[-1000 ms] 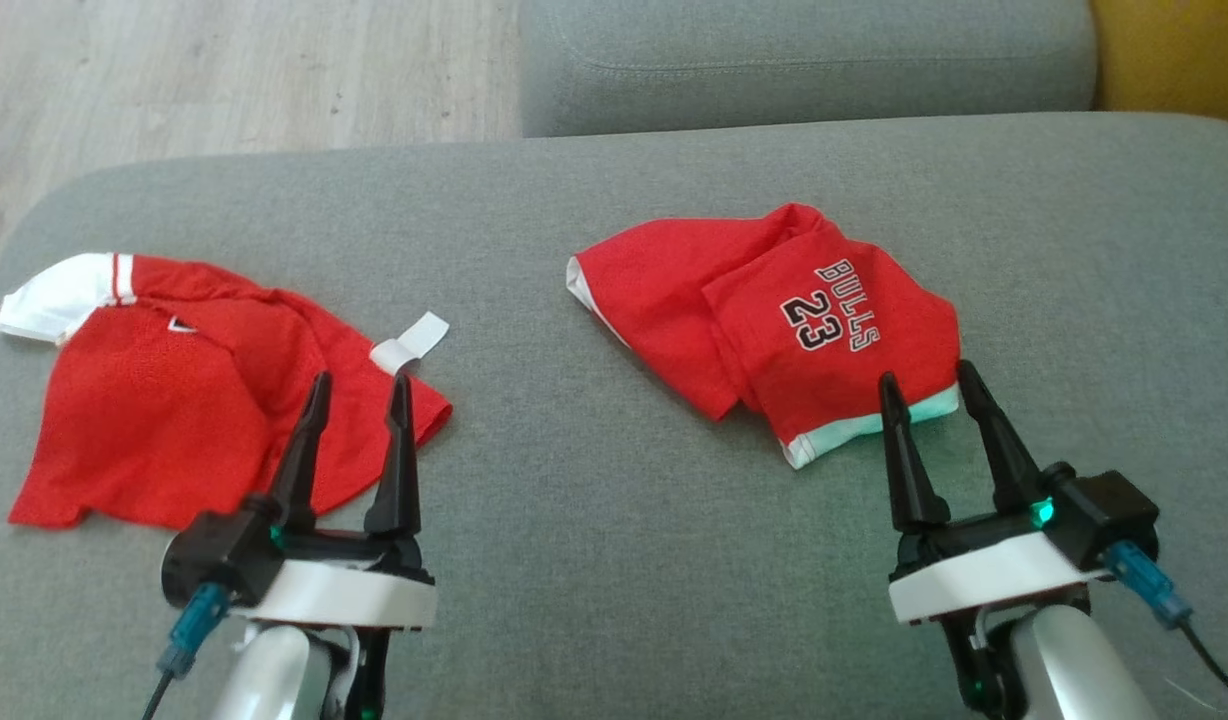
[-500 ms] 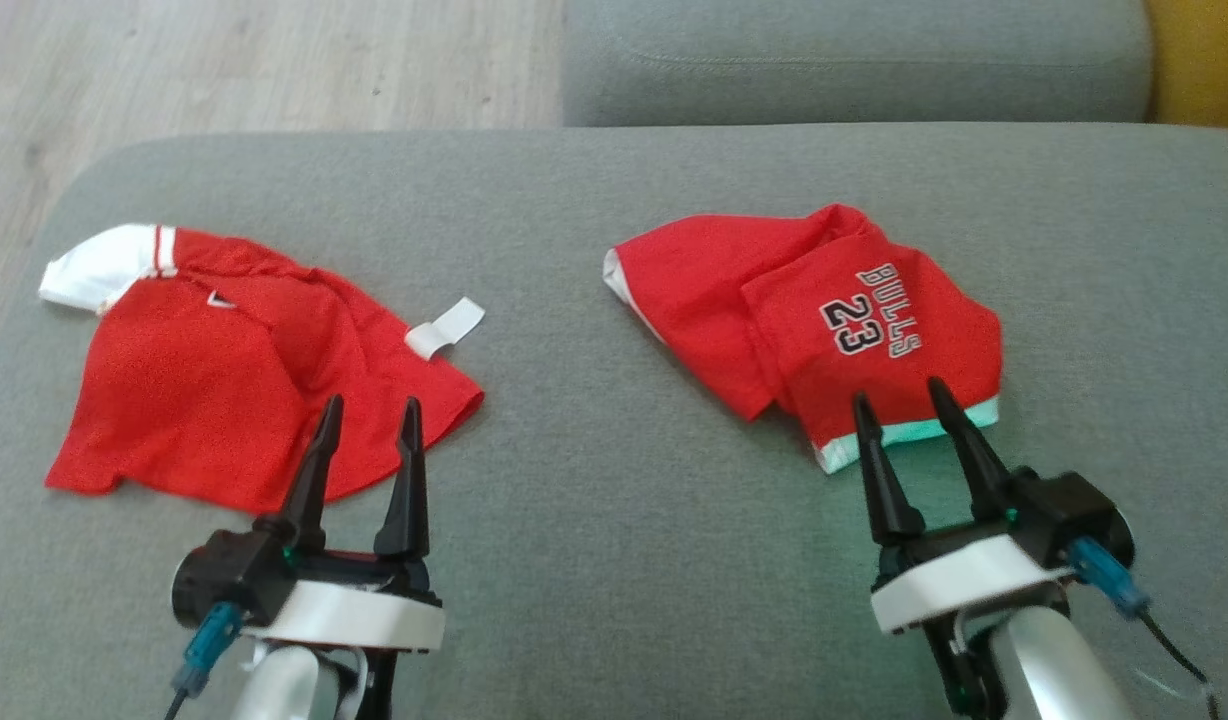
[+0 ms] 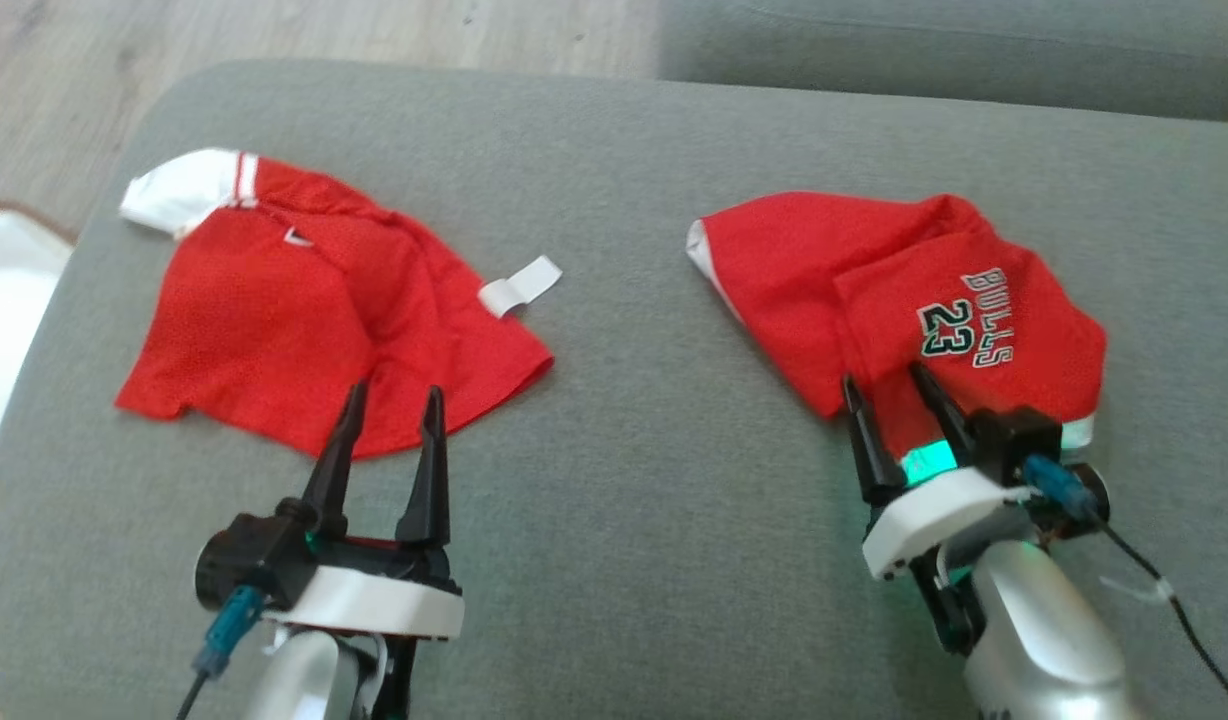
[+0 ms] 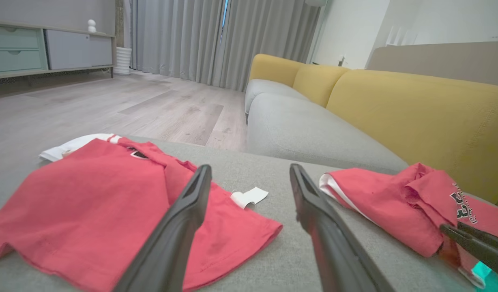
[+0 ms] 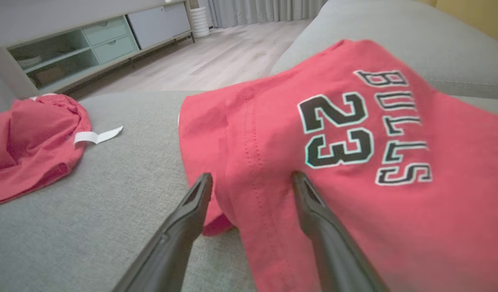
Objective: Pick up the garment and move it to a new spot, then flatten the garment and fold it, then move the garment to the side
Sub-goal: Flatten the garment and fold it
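Left claw [image 3: 395, 390] low at lower left, fingers spread wide, pointing straight ahead. Right claw [image 3: 882, 375] lower right, fingers likewise apart, tilted slightly leftward.

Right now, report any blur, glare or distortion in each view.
Head view: soft, green glow by the right hand tints the Bulls jersey hem. Left wrist view: background crisp, left hand fingers blurred. Right wrist view: jersey print slightly smeared, fingers out of focus.

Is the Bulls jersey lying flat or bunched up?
Bunched: the Bulls jersey lies folded over itself in rumpled layers on the grey cushion.
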{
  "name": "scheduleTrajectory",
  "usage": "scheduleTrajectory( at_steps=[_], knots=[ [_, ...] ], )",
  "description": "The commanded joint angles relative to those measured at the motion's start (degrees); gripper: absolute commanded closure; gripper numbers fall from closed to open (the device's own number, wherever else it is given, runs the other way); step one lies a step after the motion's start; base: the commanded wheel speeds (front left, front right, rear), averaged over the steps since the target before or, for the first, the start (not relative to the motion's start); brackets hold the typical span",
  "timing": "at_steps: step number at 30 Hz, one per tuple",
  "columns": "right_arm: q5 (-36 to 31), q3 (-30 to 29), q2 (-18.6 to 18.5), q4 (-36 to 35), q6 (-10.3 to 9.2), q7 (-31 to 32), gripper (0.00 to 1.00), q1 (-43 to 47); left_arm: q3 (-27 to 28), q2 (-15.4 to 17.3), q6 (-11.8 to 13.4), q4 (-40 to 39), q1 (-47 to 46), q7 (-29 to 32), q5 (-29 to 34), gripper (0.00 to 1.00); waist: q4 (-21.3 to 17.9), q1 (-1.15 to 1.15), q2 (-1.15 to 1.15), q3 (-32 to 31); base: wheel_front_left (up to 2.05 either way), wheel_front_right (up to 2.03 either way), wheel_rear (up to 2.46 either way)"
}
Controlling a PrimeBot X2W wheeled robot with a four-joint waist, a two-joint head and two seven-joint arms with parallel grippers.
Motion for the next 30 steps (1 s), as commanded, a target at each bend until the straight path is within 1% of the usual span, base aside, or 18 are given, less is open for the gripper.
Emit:
scheduleTrajectory(
  at_steps=[1,4,5,6,7,9,11,16,19,20,22,24,27,30],
  knots=[
    [-0.8,0.86,-0.19,0.27,0.29,-0.44,0.0,-3.02,1.5,0.08,-0.28,-1.52,-2.64,-0.53,0.24,0.0,1.08,-0.01,0.0,0.74,0.0,0.0,0.0],
    [-0.37,0.2,-0.19,5.01,0.29,-0.47,0.0,-5.43,1.24,-0.02,-0.3,-1.35,-2.89,-0.53,0.14,0.0,2.07,-0.01,0.0,1.09,0.0,0.0,0.0],
    [0.36,0.5,-0.19,7.6,0.29,-0.5,0.03,-6.88,1.24,-0.06,-0.31,-1.39,-2.89,-0.53,0.08,0.0,2.36,-0.01,0.0,1.17,0.0,0.0,0.0],
    [0.2,0.62,-0.19,8.61,0.29,-0.53,0.72,-7.61,1.27,-0.07,-0.31,-1.42,-2.84,-0.53,0.08,0.0,2.43,-0.01,0.0,1.15,0.0,0.0,0.0],
    [0.2,0.69,-0.19,9.29,0.29,-0.56,1.0,-8.22,1.31,-0.09,-0.32,-1.44,-2.75,-0.53,0.1,0.0,2.44,-0.01,0.0,1.06,0.0,0.0,0.0],
    [1.08,1.33,-0.19,8.7,0.29,-0.59,1.0,-9.18,1.5,-0.11,-0.32,-1.37,-2.58,-0.53,0.13,0.0,2.29,-0.01,0.0,0.87,0.0,0.0,0.0],
    [2.6,2.3,-0.19,5.56,0.29,-0.61,1.0,-9.61,1.85,-0.12,-0.33,-1.32,-2.56,-0.53,0.18,0.0,1.89,-0.01,0.0,0.67,0.0,0.0,0.0],
    [8.29,7.64,-0.19,-5.27,0.29,-0.62,1.0,-10.69,2.3,-0.14,-0.33,-1.35,-2.26,-0.53,-0.25,0.0,0.22,-0.01,0.0,-0.53,0.0,0.0,0.0],
    [12.79,11.34,-0.19,-13.03,0.29,-0.62,1.0,-12.58,2.44,-0.15,-0.33,-1.5,-1.86,-0.53,-0.65,0.0,-1.19,-0.01,0.0,-1.26,0.0,0.0,0.0],
    [13.72,12.08,-0.19,-15.31,0.29,-0.62,1.0,-13.25,2.62,-0.15,-0.33,-1.61,-1.7,-0.53,-0.74,0.0,-1.79,-0.01,0.0,-1.48,0.0,0.0,0.0],
    [15.22,11.79,-0.19,-18.56,0.29,-0.62,1.0,-14.12,2.93,-0.15,-0.33,-1.85,-1.46,-0.53,-0.78,0.0,-3.01,-0.01,0.0,-1.74,0.0,0.0,0.0],
    [15.64,10.89,-0.19,-19.21,0.29,-0.63,1.0,-14.17,3.14,-0.15,-0.33,-2.17,-1.36,-0.53,-0.79,0.0,-4.17,-0.01,0.0,-1.78,0.0,0.0,0.0],
    [15.46,9.54,-0.49,-18.01,0.29,-0.63,1.0,-13.5,3.22,-0.15,-0.33,-2.42,-1.43,-0.53,-0.82,0.0,-5.17,-0.01,0.0,-1.69,0.0,0.0,0.0],
    [15.43,7.99,-3.91,-15.93,0.29,0.7,1.0,-11.14,3.01,-0.15,-0.34,-2.68,-1.78,-0.53,-1.01,0.0,-6.31,-0.01,0.0,-1.33,0.0,0.0,0.0]
  ],
)
